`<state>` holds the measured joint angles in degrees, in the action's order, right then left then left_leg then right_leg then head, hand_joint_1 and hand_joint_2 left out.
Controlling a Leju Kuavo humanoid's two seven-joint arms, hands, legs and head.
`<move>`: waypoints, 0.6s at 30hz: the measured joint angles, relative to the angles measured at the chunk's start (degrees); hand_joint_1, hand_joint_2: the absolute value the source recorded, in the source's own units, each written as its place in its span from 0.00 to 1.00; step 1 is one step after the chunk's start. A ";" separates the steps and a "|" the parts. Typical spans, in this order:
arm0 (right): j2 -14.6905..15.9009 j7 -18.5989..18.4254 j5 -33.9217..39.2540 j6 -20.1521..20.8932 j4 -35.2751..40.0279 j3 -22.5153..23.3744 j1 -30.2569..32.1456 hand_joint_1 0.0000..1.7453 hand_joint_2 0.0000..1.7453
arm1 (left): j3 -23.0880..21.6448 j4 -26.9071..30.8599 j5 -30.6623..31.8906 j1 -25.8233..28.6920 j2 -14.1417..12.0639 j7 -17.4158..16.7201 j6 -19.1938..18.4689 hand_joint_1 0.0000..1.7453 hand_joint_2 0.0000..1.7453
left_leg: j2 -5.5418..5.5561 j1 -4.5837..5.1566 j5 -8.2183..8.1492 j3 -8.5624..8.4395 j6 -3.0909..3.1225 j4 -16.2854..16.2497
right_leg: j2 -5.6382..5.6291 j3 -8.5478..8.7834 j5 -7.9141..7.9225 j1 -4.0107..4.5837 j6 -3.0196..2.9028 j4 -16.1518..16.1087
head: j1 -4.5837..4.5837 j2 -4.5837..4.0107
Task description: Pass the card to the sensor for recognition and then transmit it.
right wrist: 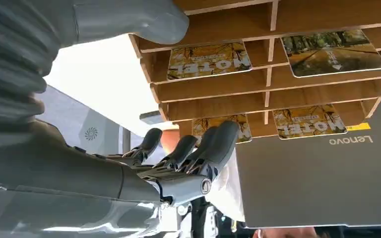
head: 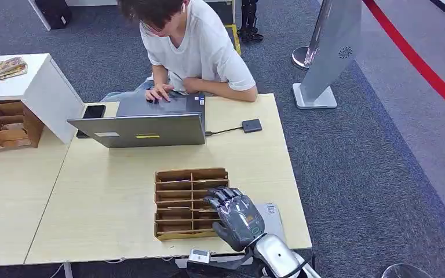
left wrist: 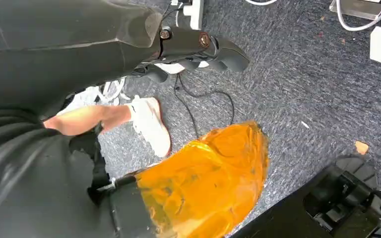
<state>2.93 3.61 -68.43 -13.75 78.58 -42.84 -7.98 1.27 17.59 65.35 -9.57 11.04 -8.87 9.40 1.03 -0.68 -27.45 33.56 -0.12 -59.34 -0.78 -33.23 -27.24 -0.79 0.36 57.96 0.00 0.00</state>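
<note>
- On the far left a white cabinet (head: 35,87) stands with a wooden rack (head: 6,124) in front of it, on a neighbouring worktop.
- A person (head: 191,49) sits at the far side of the main worktop (head: 110,202), one hand on a grey laptop (head: 142,124); a black phone (head: 92,112) lies just left of the laptop.
- A small dark sensor (head: 251,125), joined to the laptop by a cable, lies to the laptop's right on the worktop.
- A wooden card rack (head: 188,202) lies near the front edge of the worktop; the right wrist view shows cards (right wrist: 208,59) printed "MOTEL" lying in its compartments.
- The right hand (head: 236,219) hovers at the rack's right side, its fingers (right wrist: 218,144) stretched toward the compartments, slightly apart, holding nothing.
- The left hand (left wrist: 198,47) hangs above the carpet, fingers stretched out with nothing in them.
- A grey upright stand (head: 330,52) is on the carpet at the far right.
</note>
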 joint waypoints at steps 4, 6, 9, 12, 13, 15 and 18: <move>-0.18 -0.18 0.09 0.17 -0.33 0.00 -0.20 0.33 1.00 | 0.00 0.00 0.07 -0.03 0.02 0.00 -0.13 0.00 0.00 | 0.00 0.00 0.00 0.00 0.00 0.00 | 0.00 0.00 0.00 0.00 0.00 0.00 | 0.00 0.00; -0.31 -0.46 0.15 0.17 -0.52 0.00 -0.30 0.34 1.00 | 0.00 0.00 0.11 -0.05 0.02 0.00 -0.15 0.00 0.00 | 0.00 0.00 0.00 0.00 0.00 0.00 | 0.00 0.00 0.00 0.00 0.00 0.00 | 0.00 0.00; -0.55 -0.48 0.22 0.26 -0.92 0.00 -0.53 0.34 1.00 | 0.00 0.00 0.24 -0.13 0.02 0.00 -0.17 0.00 0.00 | 0.00 0.00 0.00 0.00 0.00 0.00 | 0.00 0.00 0.00 0.00 0.00 0.00 | 0.00 0.00; -0.79 -0.63 0.52 0.74 -1.35 0.00 -0.84 0.34 1.00 | 0.00 0.00 0.48 -0.25 0.04 0.00 -0.41 0.00 0.00 | 0.00 0.00 0.00 0.00 0.00 0.00 | 0.00 0.00 0.00 0.00 0.00 0.00 | 0.00 0.00; -0.94 -0.63 0.61 0.98 -1.51 0.00 -0.94 0.34 1.00 | -0.02 0.00 0.50 -0.29 0.07 0.00 -0.48 0.00 0.00 | 0.00 0.00 0.00 0.00 0.00 0.00 | 0.00 0.00 0.00 0.00 0.00 0.00 | 0.02 0.00; -1.16 -0.77 0.66 1.16 -1.88 -0.02 -1.15 0.35 1.00 | -0.04 0.00 0.52 -0.35 0.09 0.00 -0.57 0.00 0.00 | 0.00 0.00 0.00 0.00 0.00 0.00 | 0.00 0.00 0.00 0.00 0.00 0.00 | 0.02 0.00; -1.42 -0.96 0.74 1.29 -2.32 -0.02 -1.46 0.34 1.00 | -0.04 0.00 0.66 -0.42 0.09 0.00 -0.59 0.00 0.00 | 0.00 0.00 0.00 0.00 0.00 0.00 | 0.00 0.00 0.00 0.00 0.00 0.00 | 0.00 0.00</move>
<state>1.51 2.64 -67.69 -12.46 76.26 -42.86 -9.44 1.22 17.59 66.01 -9.99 11.13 -8.87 8.81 1.03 -0.68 -27.44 33.56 -0.12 -59.34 -0.78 -33.23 -27.24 -0.79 0.36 57.96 0.00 0.00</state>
